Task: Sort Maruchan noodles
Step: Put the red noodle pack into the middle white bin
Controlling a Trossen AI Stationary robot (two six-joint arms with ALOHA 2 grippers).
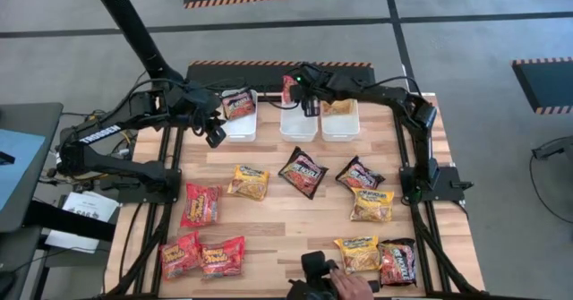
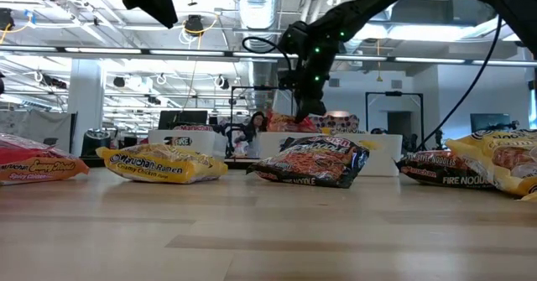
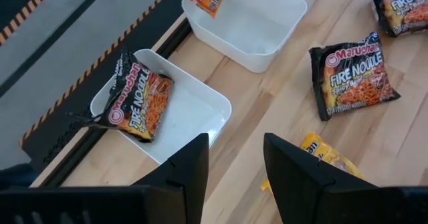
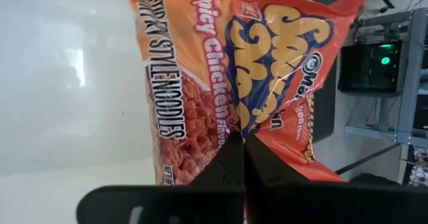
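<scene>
Several Maruchan noodle packets lie flat on the wooden table: yellow (image 1: 248, 182), black (image 1: 303, 171), red (image 1: 200, 203) and others. A black Fire Noodle packet (image 3: 137, 100) leans in the left white bin (image 1: 239, 125). A yellow packet (image 1: 340, 107) lies in the right bin. My right gripper (image 1: 309, 101) is shut on a red Spicy Chicken packet (image 4: 221, 70) over the far part of the middle bin (image 1: 298, 125). My left gripper (image 3: 234, 164) hangs open above the table, just near of the left bin, touching nothing. My right gripper pinches the red packet between its two shut fingers at one edge (image 4: 231, 127). The packet is lifted clear and spreads out beyond the fingertips, over the middle bin's white inside (image 4: 67, 83). In the low view it hangs below the gripper (image 2: 306, 105).
A person's hand (image 1: 347, 284) with a dark object is at the table's near edge, beside a yellow packet (image 1: 357, 253) and a black packet (image 1: 397, 262). Two red packets (image 1: 201, 255) lie at the near left. The three bins stand in a row along the far edge.
</scene>
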